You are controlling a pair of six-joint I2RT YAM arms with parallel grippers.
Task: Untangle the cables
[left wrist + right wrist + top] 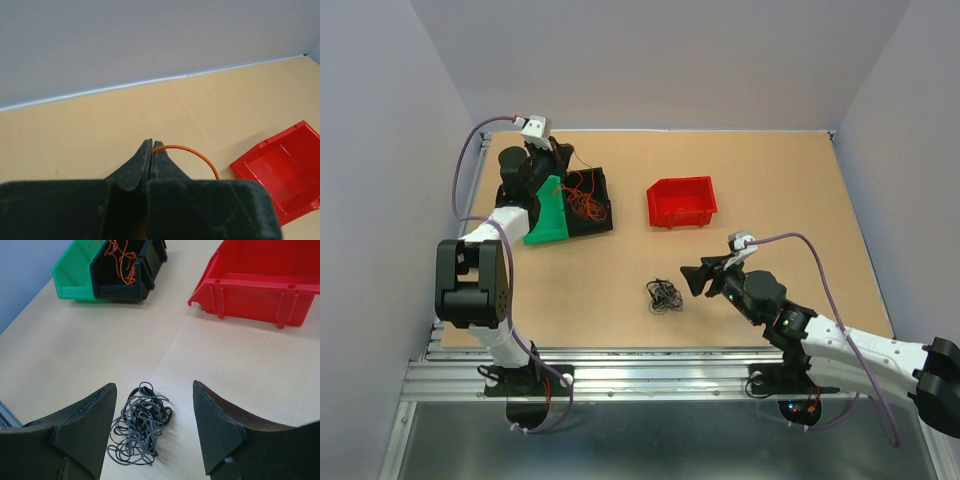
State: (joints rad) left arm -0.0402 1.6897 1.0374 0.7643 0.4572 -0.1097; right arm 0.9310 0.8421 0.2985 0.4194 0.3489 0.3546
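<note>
Metal rail [650, 375], tan table [770, 190], cables [665, 295], walls [660, 60]

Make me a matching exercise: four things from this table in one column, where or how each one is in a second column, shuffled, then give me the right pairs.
1. orange cable strand
2. grey cable tangle
3. red bin
4. black bin

A. holds loose orange cables
B. on the table, just ahead of the open fingers of the right gripper
C. pinched in the shut fingers of the left gripper
D. nothing visible inside

Pairs: 1-C, 2-B, 3-D, 4-A
</note>
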